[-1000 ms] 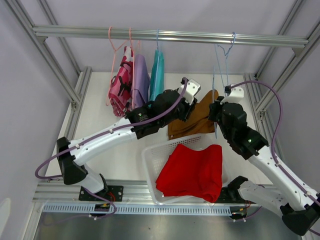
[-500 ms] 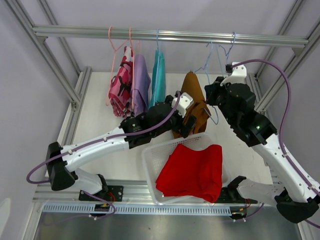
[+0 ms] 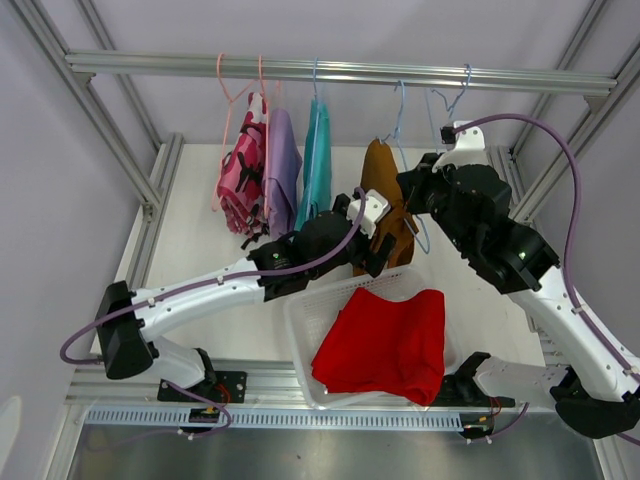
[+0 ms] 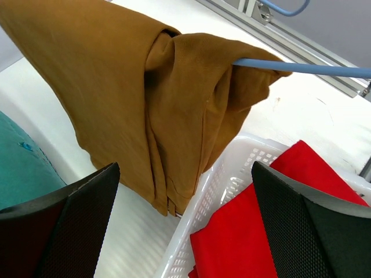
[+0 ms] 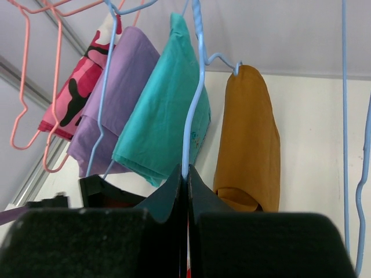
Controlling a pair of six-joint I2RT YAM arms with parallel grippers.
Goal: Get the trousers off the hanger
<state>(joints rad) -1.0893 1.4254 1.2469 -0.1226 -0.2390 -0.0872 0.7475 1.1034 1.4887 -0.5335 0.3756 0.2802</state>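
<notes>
The right end effector [image 5: 185, 171] is clenched on the wire of a blue hanger [image 3: 398, 112]; its jaws are pressed together with the wire pinched between them. The mustard-brown trousers [image 3: 384, 200] hang folded over that hanger's lower bar, lifted off the worktop [image 3: 200, 240], at 12 o'clock of the white basket [image 3: 300, 318]. Whether the hanger's hook sits on the rail [image 3: 150, 63] cannot be told.

The left end effector [image 4: 184, 174] is released; its two fingers stand wide apart, level with the lower edge of the mustard-brown trousers and not touching the cloth. In the left wrist view the cloth's bottom corner hangs just beside the basket's rim.

The red trousers [image 3: 385, 342] lie crumpled in the basket, at 6 o'clock of the mustard-brown pair, with one edge draped over the near rim.

At 9 to 10 o'clock of the mustard-brown pair, three more hang from the rail, close together; the teal trousers [image 3: 315, 155] are nearest, then the lilac trousers [image 3: 282, 160], then the pink camouflage trousers [image 3: 240, 178], beside which hangs a pink hanger [image 3: 222, 110].
</notes>
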